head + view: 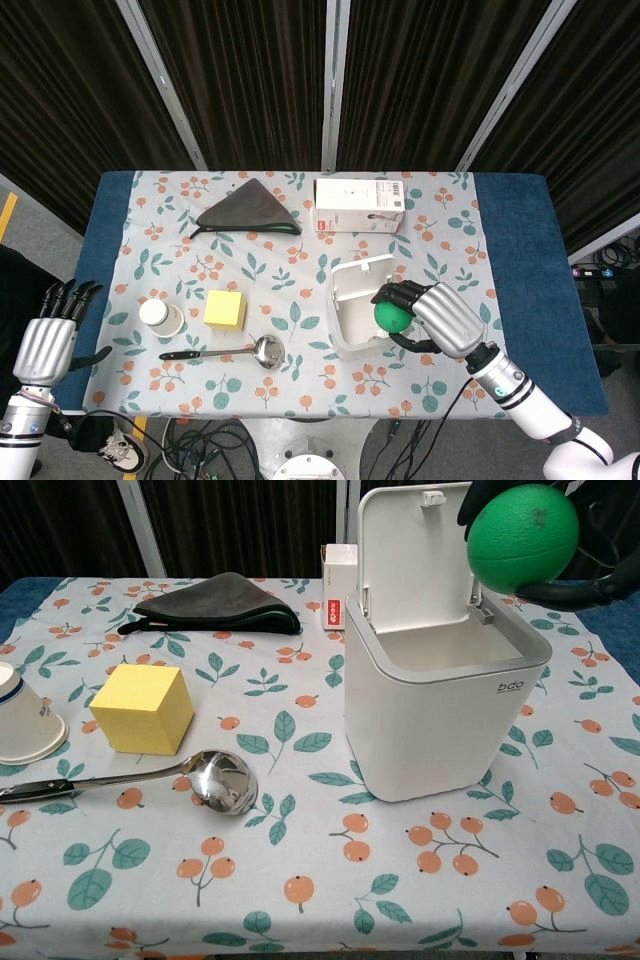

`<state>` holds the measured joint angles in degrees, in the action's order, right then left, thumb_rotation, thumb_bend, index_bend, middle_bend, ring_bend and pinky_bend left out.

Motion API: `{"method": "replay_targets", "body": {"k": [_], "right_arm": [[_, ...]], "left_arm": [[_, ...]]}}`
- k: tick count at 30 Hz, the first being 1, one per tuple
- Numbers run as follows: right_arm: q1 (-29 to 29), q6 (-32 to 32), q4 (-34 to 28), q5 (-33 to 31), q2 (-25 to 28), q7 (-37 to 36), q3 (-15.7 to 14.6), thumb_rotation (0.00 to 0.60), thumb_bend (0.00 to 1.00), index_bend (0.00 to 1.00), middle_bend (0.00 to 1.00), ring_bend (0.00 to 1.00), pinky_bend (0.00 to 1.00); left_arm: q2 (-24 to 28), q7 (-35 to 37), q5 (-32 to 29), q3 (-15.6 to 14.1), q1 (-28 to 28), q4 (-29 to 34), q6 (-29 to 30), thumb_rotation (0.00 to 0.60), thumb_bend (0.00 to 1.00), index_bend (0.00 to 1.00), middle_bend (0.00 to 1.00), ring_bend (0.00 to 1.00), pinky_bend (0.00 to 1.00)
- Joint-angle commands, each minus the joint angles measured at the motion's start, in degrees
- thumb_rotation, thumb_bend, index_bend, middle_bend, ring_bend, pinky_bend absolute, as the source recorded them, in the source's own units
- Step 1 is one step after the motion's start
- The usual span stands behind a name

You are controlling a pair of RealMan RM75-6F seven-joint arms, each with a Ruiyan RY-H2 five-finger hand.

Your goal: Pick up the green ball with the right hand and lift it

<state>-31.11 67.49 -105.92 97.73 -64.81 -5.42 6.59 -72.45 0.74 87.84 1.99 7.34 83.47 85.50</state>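
My right hand (pixel 438 318) grips the green ball (pixel 389 315) and holds it up in the air, over the open white bin (pixel 358 322). In the chest view the green ball (pixel 522 533) hangs above the white bin's (pixel 440 715) right rim, with black fingers (pixel 598 585) wrapped round it in front of the raised lid. My left hand (pixel 45 345) hangs off the table's left edge, fingers apart and holding nothing.
A yellow cube (pixel 225 309), a metal ladle (pixel 225 351) and a small white cup (pixel 158 317) lie on the left half of the floral cloth. A dark folded cloth (pixel 248 213) and a white carton (pixel 359 204) sit at the back.
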Motion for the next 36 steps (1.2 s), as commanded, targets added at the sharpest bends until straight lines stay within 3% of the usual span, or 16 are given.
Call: {"method": "replay_targets", "body": {"k": [1,4,9,11,19,28,32,36], "right_arm": [[-0.8,-0.7,0.4,-0.6,-1.2,0.9,0.3,0.600,0.29,0.57,0.51,0.49,0.71],[-1.6,-2.4,0.6,-1.2,-1.6,2.0,0.0,0.600,0.21,0.44,0.42,0.36,0.56],[-2.3,-3.7,0.6,-2.5,-1.8,3.5,-0.1,0.600,0.07,0.17,0.17,0.03,0.22],[-2.2,-3.2,0.9,-2.6,-2.0,3.6,-0.1,0.600,0.05,0.12,0.13,0.00,0.17],[-0.8,-0.1,0.8,-1.6,-0.8,2.4,-0.8,0.600,0.04,0.10,0.12,0.00,0.14],[10.8,18.1,5.2,4.2,4.0,-1.1,-5.8,0.600,0.01,0.10,0.13,0.00,0.14],[17.6,24.0,10.2,-0.5,5.4,-3.7,-7.5,0.600,0.01,0.08,0.12,0.00,0.14],[21.5,24.0,16.4,-8.3,4.5,-5.1,-7.1,0.600,0.01,0.01,0.08,0.00,0.08]], "left_arm": [[-0.1,0.3,0.0,0.0,-0.1,-0.3,0.1,0.600,0.00,0.14,0.11,0.02,0.03],[-0.3,0.4,0.0,0.0,-0.2,-0.5,0.3,0.600,0.00,0.14,0.11,0.02,0.02],[-0.5,0.8,-0.1,0.0,-0.4,-0.9,0.4,0.600,0.00,0.14,0.11,0.02,0.03],[-0.5,1.0,-0.3,0.0,-0.4,-1.1,0.4,0.600,0.00,0.14,0.11,0.02,0.03],[-0.5,1.2,0.0,0.0,-0.4,-1.3,0.5,0.600,0.00,0.14,0.11,0.02,0.03],[0.0,0.5,0.3,0.1,-0.4,-0.3,0.8,0.600,0.00,0.14,0.11,0.02,0.03],[0.3,0.0,0.6,0.2,-0.2,0.5,0.8,0.600,0.00,0.14,0.11,0.02,0.02],[0.6,-0.4,0.7,0.2,-0.2,0.9,0.9,0.600,0.00,0.14,0.11,0.02,0.03]]}}
